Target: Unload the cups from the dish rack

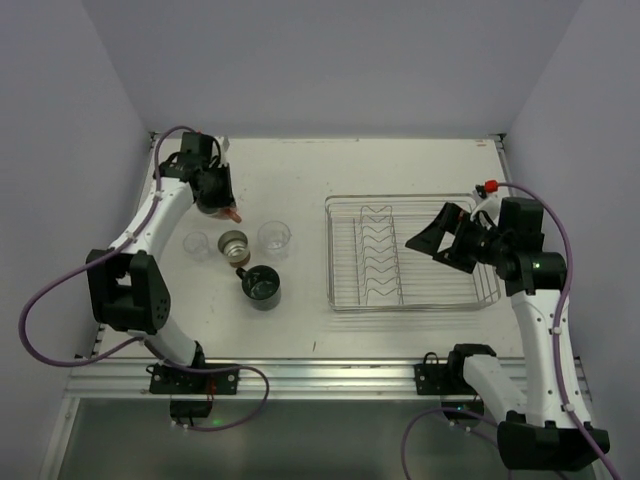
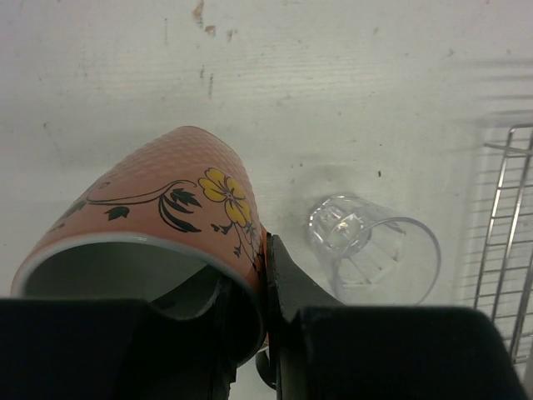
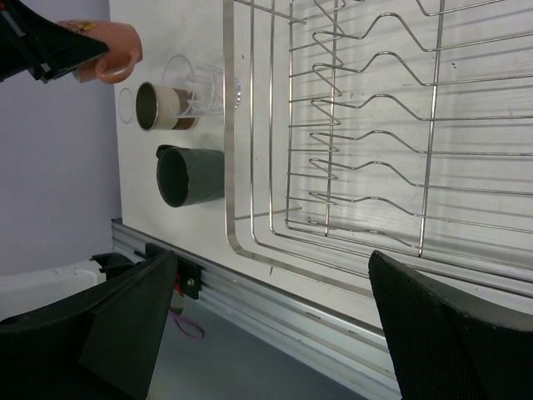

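Note:
My left gripper [image 1: 217,203] is shut on the rim of the salmon-pink cup [image 1: 231,212], with one finger inside and one outside. It holds the cup tilted over the table's left side, behind the other cups. The left wrist view shows the cup's yellow flower pattern [image 2: 158,225]. Two clear tumblers [image 1: 197,244] [image 1: 274,236], the cream cup with brown band [image 1: 235,244] and the dark grey mug [image 1: 262,286] stand on the table left of the dish rack [image 1: 410,252]. No cup shows in the rack. My right gripper [image 1: 430,240] is open and empty above the rack's right half.
The rack's near rim [image 3: 250,250] lies close to the table's front rail [image 3: 333,325]. A clear tumbler [image 2: 375,250] stands just right of the held cup, and the rack's edge [image 2: 508,233] is beyond it. Walls close in the back and both sides.

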`<state>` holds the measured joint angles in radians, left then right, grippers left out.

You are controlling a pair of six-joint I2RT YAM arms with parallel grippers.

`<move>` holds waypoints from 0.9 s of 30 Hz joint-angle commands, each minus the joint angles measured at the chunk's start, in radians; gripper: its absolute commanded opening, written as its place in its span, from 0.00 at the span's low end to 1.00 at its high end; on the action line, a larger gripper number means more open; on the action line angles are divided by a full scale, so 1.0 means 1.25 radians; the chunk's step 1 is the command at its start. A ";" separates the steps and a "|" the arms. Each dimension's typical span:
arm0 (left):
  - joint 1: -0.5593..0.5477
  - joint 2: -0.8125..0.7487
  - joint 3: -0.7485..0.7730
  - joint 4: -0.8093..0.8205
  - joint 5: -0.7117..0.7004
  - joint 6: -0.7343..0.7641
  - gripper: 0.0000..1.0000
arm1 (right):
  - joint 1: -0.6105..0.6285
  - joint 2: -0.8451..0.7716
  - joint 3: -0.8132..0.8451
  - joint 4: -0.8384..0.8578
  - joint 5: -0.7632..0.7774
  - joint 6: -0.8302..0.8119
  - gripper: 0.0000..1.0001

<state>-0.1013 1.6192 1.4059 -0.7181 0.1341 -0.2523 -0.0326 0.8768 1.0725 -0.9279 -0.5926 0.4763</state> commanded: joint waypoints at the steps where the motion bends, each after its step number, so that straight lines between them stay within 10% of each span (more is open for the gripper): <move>1: -0.002 0.008 0.045 0.017 -0.081 0.036 0.00 | 0.000 -0.002 -0.012 0.007 0.005 -0.010 0.99; 27: -0.004 0.203 0.066 0.041 -0.165 0.015 0.00 | 0.002 -0.006 -0.063 0.028 0.021 -0.013 0.99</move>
<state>-0.1017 1.8729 1.4437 -0.7151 -0.0387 -0.2428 -0.0330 0.8768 1.0035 -0.9192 -0.5838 0.4702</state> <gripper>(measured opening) 0.171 0.989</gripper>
